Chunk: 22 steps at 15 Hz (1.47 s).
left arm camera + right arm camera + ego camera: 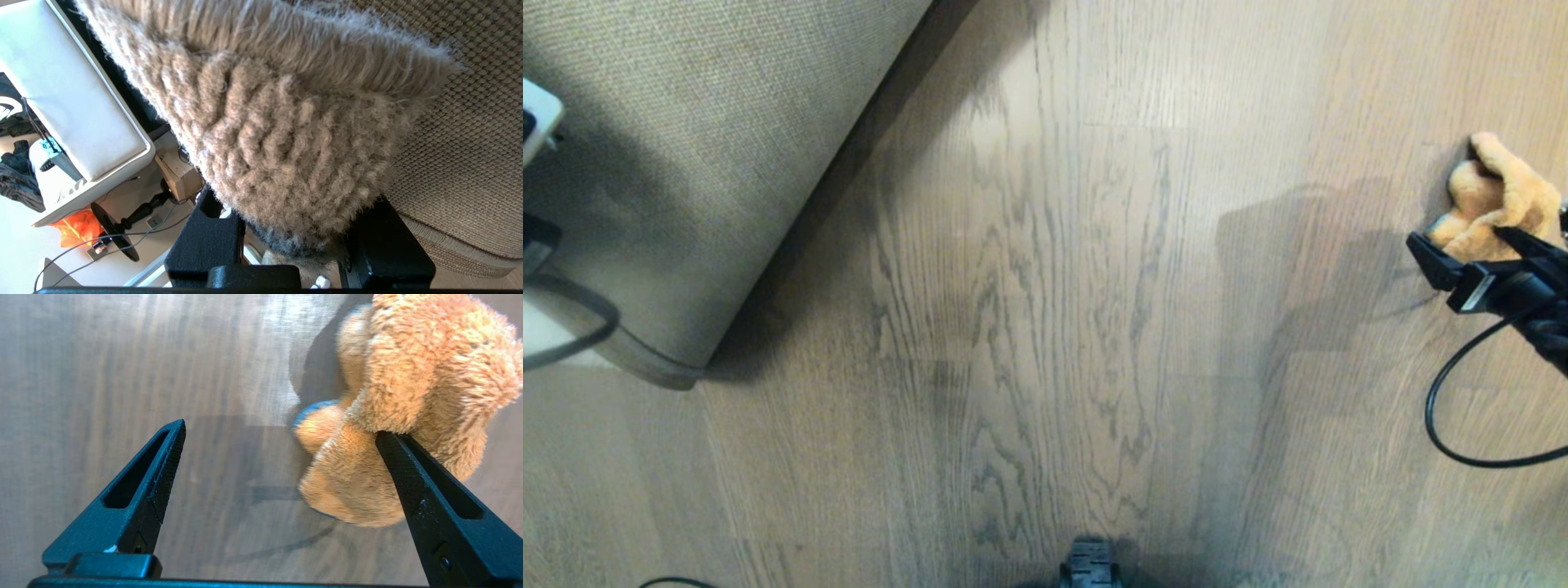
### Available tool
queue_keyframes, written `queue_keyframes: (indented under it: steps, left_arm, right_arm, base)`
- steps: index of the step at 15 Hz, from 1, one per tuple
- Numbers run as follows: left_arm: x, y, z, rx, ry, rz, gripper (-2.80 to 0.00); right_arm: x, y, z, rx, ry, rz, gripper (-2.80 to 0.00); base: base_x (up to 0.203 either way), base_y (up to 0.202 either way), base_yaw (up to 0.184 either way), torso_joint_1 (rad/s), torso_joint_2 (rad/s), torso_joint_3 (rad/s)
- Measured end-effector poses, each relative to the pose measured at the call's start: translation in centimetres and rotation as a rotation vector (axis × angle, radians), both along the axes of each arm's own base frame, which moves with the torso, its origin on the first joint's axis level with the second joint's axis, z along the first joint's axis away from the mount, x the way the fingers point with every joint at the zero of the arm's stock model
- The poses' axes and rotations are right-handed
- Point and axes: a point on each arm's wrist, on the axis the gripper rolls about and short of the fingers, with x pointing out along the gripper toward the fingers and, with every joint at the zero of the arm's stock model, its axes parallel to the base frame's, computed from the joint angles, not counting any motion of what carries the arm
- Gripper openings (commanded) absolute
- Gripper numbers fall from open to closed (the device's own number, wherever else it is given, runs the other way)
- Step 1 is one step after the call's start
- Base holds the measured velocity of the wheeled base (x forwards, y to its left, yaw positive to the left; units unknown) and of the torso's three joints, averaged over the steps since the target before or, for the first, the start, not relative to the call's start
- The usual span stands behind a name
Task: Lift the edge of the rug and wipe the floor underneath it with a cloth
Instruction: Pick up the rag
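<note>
No words, numbers, labels or signs can be read on anything in these pictures.

Lighting: soft daylight. Glare streak on far floor (pixel 1045 98); dark shadow beside rug (pixel 711 163). Cloth (pixel 408 396) slightly blurred; white overexposure in left wrist view.

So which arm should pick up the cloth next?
The right. Its open gripper is already at the cloth on the floor, one finger touching it. The left gripper is clamped on the lifted rug.
</note>
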Motion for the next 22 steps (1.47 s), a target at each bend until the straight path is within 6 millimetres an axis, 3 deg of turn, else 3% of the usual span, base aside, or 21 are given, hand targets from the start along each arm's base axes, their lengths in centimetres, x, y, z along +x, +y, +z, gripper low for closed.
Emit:
queue_keyframes:
  steps: [4, 10, 17, 22]
  left_arm:
    - [0.0, 0.0, 0.0, 0.0, 0.001, -0.004, -2.8]
    - [0.0, 0.0, -0.2, 0.001, 0.005, -0.005, -2.8]
    - [0.1, 0.0, -0.5, 0.001, 0.016, -0.006, -2.8]
    - [0.1, -0.1, -0.7, -0.003, 0.021, -0.008, -2.8]
  right_arm:
    - [-1.1, -1.3, -0.1, 0.003, 0.02, -0.058, 0.0]
    - [-4.0, -1.3, 0.4, -0.001, 0.081, -0.095, 0.0]
    - [-2.5, -2.8, 1.9, -0.058, 0.022, -0.14, 0.0]
    - [-1.5, -3.3, 1.6, -0.061, 0.017, -0.148, 0.0]
  base:
    - [0.0, 0.0, 0.0, 0.0, 0.0, 0.0]
    - [0.0, 0.0, 0.0, 0.0, 0.0, 0.0]
    - [0.0, 0.0, 0.0, 0.0, 0.0, 0.0]
    - [0.0, 0.0, 0.0, 0.0, 0.0, 0.0]
